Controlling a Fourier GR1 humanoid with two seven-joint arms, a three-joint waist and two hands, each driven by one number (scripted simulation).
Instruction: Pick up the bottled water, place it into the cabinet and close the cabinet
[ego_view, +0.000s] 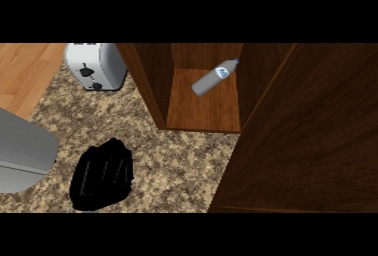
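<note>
1. While the bottle (215, 76) lies tilted on the shelf inside the cabinet (203, 112), cap toward the far right, the door (310, 140) stands open at right.
2. Left hand (102, 175) is over the worktop (177, 160), near left, fingers straight and released, holding nothing.
3. Toaster (94, 65) stands far left.

Grey bottled water (214, 77), blue label, lying diagonally inside wooden cabinet (203, 112); door (310, 140) open.
</note>
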